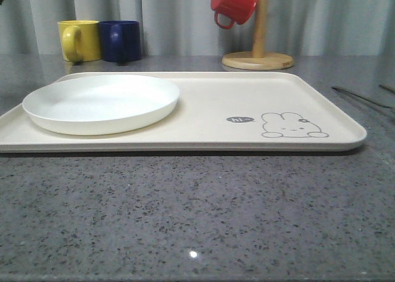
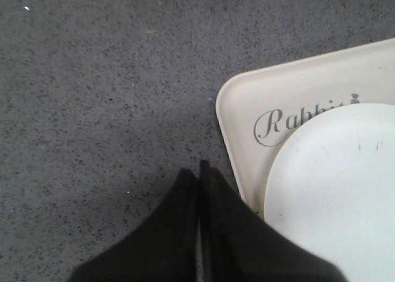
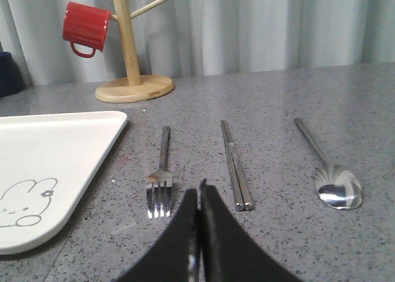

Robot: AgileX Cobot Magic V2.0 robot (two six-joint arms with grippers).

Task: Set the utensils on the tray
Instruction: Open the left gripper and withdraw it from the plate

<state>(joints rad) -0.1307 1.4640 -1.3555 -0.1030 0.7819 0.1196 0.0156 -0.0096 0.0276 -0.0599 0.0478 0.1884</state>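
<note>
The cream tray (image 1: 203, 112) with a grey rabbit drawing lies across the middle of the grey table. To its right, on the bare table, lie the utensils side by side: a fork (image 3: 162, 171), a pair of chopsticks (image 3: 234, 165) and a spoon (image 3: 330, 174). Thin metal handles (image 1: 364, 98) show at the right edge of the front view. My right gripper (image 3: 199, 190) is shut and empty, its tips between the fork's tines and the chopsticks' ends. My left gripper (image 2: 199, 171) is shut and empty, over the table beside the tray's corner (image 2: 241, 109).
A round white plate (image 1: 102, 103) sits on the left part of the tray. A yellow mug (image 1: 79, 40) and a blue mug (image 1: 120, 41) stand behind it. A wooden mug stand (image 1: 258, 50) with a red mug (image 1: 233, 4) is behind the tray's right end.
</note>
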